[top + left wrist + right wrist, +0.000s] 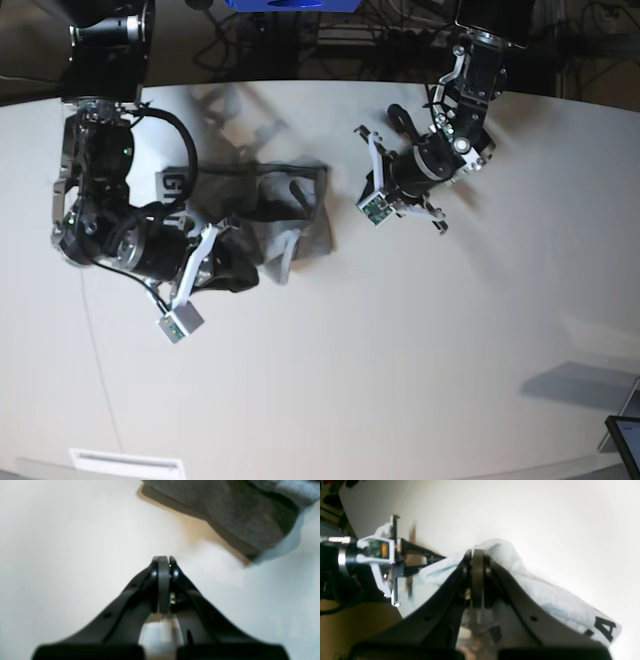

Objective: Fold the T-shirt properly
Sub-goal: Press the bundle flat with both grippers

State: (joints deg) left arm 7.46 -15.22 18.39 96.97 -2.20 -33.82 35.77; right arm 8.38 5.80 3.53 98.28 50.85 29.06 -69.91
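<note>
The T-shirt [290, 215] lies crumpled and partly folded on the white table [420, 340], grey with black lettering [172, 185] showing at its left end. My right gripper [238, 272] is shut, its tips well above the shirt's near-left edge. In the right wrist view the tips [477, 552] sit over the bunched cloth [545, 592], and a black letter [605, 627] shows; no cloth is visible between the jaws. My left gripper [350, 188] is shut and empty just right of the shirt. From its wrist view the tips [163, 558] hang over bare table, the shirt [237, 512] at upper right.
Cables and a blue object [280, 4] lie beyond the table's far edge. A dark screen corner [625, 435] sits at the lower right, and a white label [125, 462] is near the front edge. The left arm's wrist camera bracket [377, 550] shows beside the shirt.
</note>
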